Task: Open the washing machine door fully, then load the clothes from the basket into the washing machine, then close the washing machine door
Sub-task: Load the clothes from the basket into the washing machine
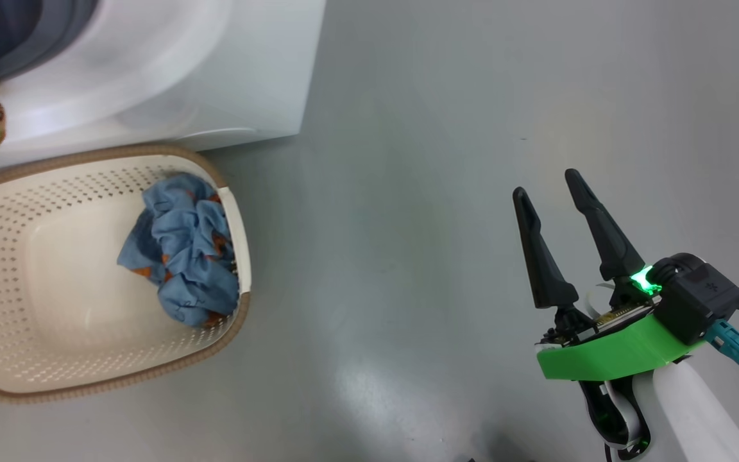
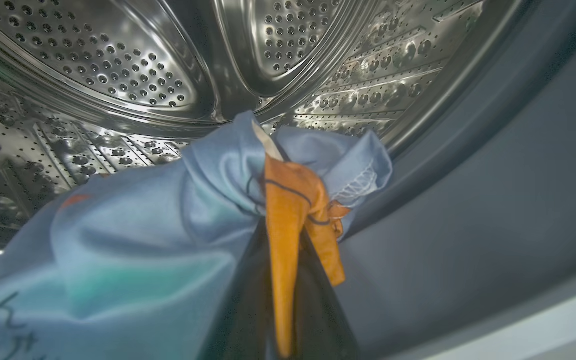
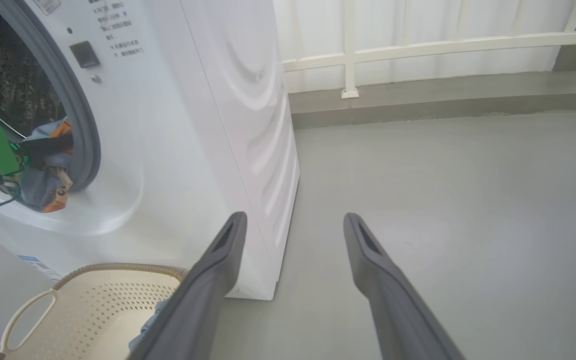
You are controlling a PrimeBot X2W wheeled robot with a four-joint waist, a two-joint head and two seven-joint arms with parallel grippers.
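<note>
Left end effector [image 2: 288, 235] clenched on soft light-blue garment [image 2: 143, 240], orange-printed, within perforated steel drum [image 2: 118, 65]. Second garment [image 1: 183, 250] crumpled at right of cream perforated basket [image 1: 55, 173]. Right end effector [image 1: 546, 183] released above smooth grey floor [image 1: 440, 192].

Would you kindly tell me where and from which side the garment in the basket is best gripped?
I would take the garment by its raised, bunched folds, coming straight down from above: it lies crumpled against an end wall of the basket, whose height likely blocks a sideways approach.
</note>
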